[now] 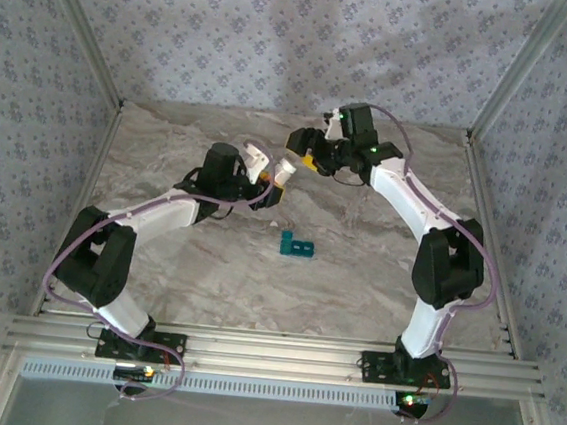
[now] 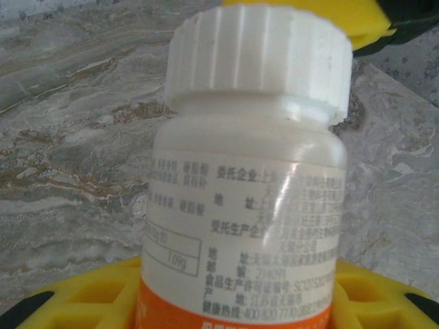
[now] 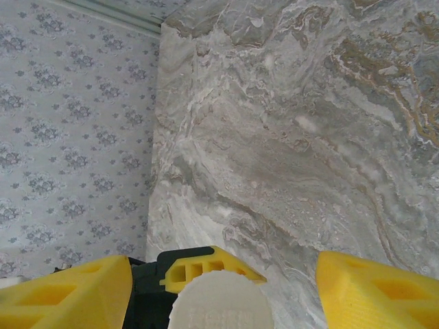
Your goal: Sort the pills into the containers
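My left gripper is shut on a white bottle with an orange band, its ribbed white cap screwed on. It holds the bottle above the table, cap pointing toward the right arm. My right gripper stands open with the cap's flat top between its yellow fingers, a gap on each side. The containers, a teal strip, lie on the table in front of both grippers with one lid standing up. The pills are out of view.
The marble table is bounded by patterned walls at the back and both sides. A metal rail runs along the near edge by the arm bases. In the left wrist view, a yellow finger of the right gripper shows above the cap.
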`<move>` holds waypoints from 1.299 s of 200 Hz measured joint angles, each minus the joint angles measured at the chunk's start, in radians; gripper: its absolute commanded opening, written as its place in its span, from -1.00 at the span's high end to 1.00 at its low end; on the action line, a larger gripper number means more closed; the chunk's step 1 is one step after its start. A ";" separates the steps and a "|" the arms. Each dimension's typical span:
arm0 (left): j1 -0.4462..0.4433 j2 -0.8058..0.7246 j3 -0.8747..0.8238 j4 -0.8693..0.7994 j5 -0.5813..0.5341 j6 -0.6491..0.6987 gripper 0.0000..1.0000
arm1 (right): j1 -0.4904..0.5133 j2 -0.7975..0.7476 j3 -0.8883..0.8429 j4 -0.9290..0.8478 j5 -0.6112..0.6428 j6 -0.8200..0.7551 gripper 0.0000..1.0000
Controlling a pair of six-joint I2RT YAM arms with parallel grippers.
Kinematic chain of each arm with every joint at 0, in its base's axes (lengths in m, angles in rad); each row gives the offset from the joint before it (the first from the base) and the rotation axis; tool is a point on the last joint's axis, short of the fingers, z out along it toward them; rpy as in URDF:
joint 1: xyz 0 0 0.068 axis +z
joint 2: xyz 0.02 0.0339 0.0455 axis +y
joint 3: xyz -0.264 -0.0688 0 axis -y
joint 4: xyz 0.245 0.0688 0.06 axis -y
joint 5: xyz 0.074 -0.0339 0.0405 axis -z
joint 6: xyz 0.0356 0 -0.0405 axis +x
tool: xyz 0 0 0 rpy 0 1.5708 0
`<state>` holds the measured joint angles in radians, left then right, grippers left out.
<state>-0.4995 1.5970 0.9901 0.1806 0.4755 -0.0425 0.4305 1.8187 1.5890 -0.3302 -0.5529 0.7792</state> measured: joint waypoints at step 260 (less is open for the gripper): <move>0.049 0.002 0.022 0.096 0.201 -0.167 1.00 | -0.017 -0.065 -0.219 0.396 -0.225 -0.184 -0.42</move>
<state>-0.4507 1.5990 1.0119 0.2768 0.6762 -0.2096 0.4137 1.7535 1.3697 0.0654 -0.7780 0.5949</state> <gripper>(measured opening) 0.448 0.694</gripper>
